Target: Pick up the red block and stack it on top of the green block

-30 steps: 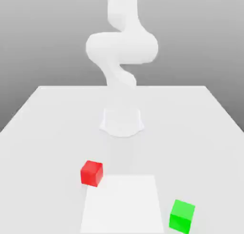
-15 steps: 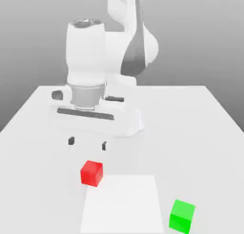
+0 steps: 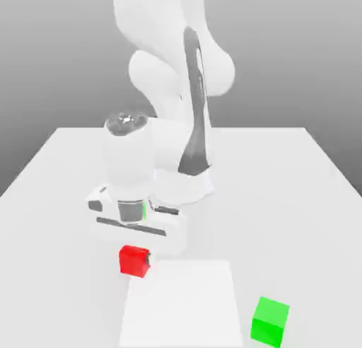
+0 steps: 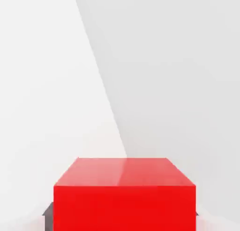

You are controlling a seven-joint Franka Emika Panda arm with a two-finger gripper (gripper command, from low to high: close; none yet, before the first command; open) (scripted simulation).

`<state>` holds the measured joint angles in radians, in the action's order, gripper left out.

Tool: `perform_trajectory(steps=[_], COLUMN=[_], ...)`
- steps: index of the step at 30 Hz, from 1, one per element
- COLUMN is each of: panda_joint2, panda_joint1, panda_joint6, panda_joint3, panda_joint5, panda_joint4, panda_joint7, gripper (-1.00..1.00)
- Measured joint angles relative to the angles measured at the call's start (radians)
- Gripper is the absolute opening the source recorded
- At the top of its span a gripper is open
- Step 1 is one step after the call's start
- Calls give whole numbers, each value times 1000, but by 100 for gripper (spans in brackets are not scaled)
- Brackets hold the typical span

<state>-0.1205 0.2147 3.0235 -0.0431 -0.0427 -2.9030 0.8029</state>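
Half a second ago the pincer (image 3: 134, 258) hung well above the red block (image 3: 134, 260) with its two dark fingertips spread in open air; it has since come down so that the hand sits directly over the block, and the arm's white links (image 3: 173, 71) have swung lower and toward the exterior view's left. Neither block has shifted.

From the exterior view, the red block rests on the tabletop (image 3: 283, 198) at about 7 o'clock from the arm's base, touching the upper left corner of a brighter square patch (image 3: 180, 304). A dark fingertip (image 3: 150, 257) shows at the block's 3 o'clock side, just beside or touching it; the other finger is hidden behind the block itself. The green block (image 3: 270, 321) lies well apart, at about 4 o'clock from the red one, near the patch's lower right corner.

The hand view adds what the exterior view hides: the red block (image 4: 124, 197) seen close up, its top face and one side face, with a small dark finger pad (image 4: 47, 210) peeping out at the block's 9 o'clock edge. The fingers straddle the block, one on each side, spread about as wide as the block itself. Whether they already press on it or only stand beside it I cannot tell. The block sits flat on the tabletop (image 4: 178, 61), not lifted.
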Motion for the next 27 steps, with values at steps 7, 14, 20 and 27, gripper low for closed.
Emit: perform_trajectory(steps=[7,14,20,27], panda_joint2=[203,96,-22,-177], panda_joint1=[-12,-220,-352,-383], panda_joint6=[-201,-334,-416,-289], panda_joint3=[10,120,201,175], panda_joint5=[52,49,85,140], panda_joint4=[-2,236,436,461], panda_joint7=[31,-10,-17,19], gripper=[-100,-100,-100,100])
